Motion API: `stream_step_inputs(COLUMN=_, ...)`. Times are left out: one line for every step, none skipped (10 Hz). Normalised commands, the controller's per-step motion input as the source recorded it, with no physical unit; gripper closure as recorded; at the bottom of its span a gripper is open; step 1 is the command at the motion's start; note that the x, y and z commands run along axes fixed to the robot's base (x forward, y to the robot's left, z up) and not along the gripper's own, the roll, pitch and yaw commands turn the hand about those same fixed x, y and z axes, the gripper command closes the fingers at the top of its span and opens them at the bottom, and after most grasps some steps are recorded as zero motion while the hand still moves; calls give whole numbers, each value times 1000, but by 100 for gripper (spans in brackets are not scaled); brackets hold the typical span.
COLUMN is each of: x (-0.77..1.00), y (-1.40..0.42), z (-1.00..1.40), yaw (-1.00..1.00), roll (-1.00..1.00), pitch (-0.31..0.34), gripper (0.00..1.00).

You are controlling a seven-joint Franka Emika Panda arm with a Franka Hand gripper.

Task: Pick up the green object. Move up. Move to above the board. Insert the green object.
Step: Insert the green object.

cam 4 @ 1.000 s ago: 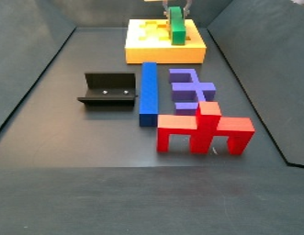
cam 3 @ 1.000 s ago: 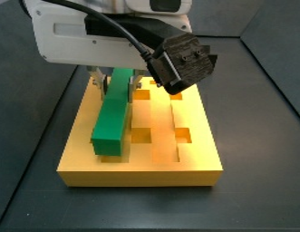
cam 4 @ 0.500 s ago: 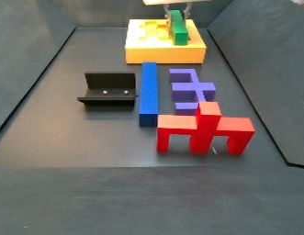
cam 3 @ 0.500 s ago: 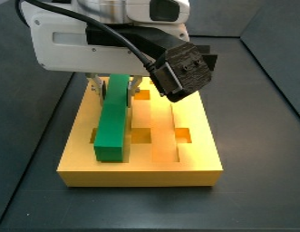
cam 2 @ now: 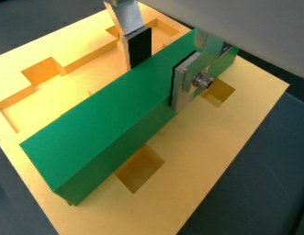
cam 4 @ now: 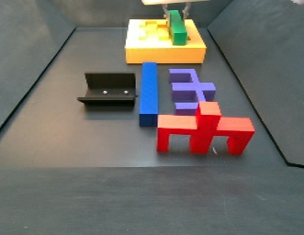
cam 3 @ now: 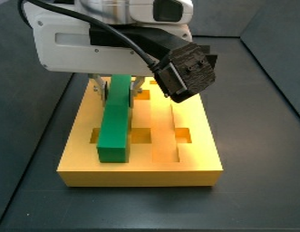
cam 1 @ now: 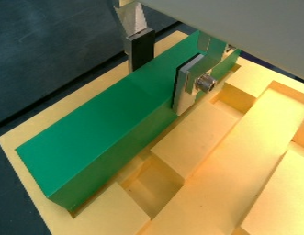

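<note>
Green object: we see the long green bar (cam 1: 111, 128) (cam 2: 111, 128) lying lengthwise over the board, its near end low against the orange top in a side view (cam 3: 114, 122); from the far camera it shows as a short green strip (cam 4: 176, 27) on the slab.
Jaws: our gripper (cam 1: 164, 62) (cam 2: 164, 62) is closed on the green object, one silver finger (cam 1: 191, 83) flat against one long side and the dark pad of its partner (cam 2: 138, 46) against the opposite side, near the bar's far end.
Board: the orange-yellow slab (cam 3: 188, 163) (cam 4: 141, 41) sits at the far end of the dark surface (cam 4: 68, 184); square holes (cam 2: 141, 168) and a groove (cam 1: 228, 138) show beside the bar.
Arm: the white wrist housing (cam 3: 80, 45) hangs directly above the board.
Other pieces: we see the fixture (cam 4: 107, 90), a blue bar (cam 4: 148, 92), a purple block (cam 4: 188, 89) and a red block (cam 4: 206, 130) well apart from the board.
</note>
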Motion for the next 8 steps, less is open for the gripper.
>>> stream_step_inputs(x=169, y=0, z=-191, yaw=-94, roll=0, pitch=0, gripper=100)
stream_step_inputs(x=237, y=0, z=-231, yaw=-37, roll=0, pitch=0, gripper=100)
stream_step_inputs(x=191, y=0, z=-226, yaw=0, roll=17, pitch=9, gripper=100)
stream_step_inputs(x=17, y=0, z=-157, yaw=-6, roll=0, pitch=0, gripper=100)
stream_step_inputs(x=0, y=0, z=0, yaw=0, roll=9, pitch=0, gripper=100)
stream_step_inputs(x=-31, y=60, z=0, yaw=0, roll=0, pitch=0, gripper=100)
stream_step_inputs(x=-31, y=0, z=0, yaw=0, roll=0, pitch=0, gripper=100)
stream_step_inputs(x=0, y=0, z=0, yaw=0, roll=0, pitch=0, gripper=100)
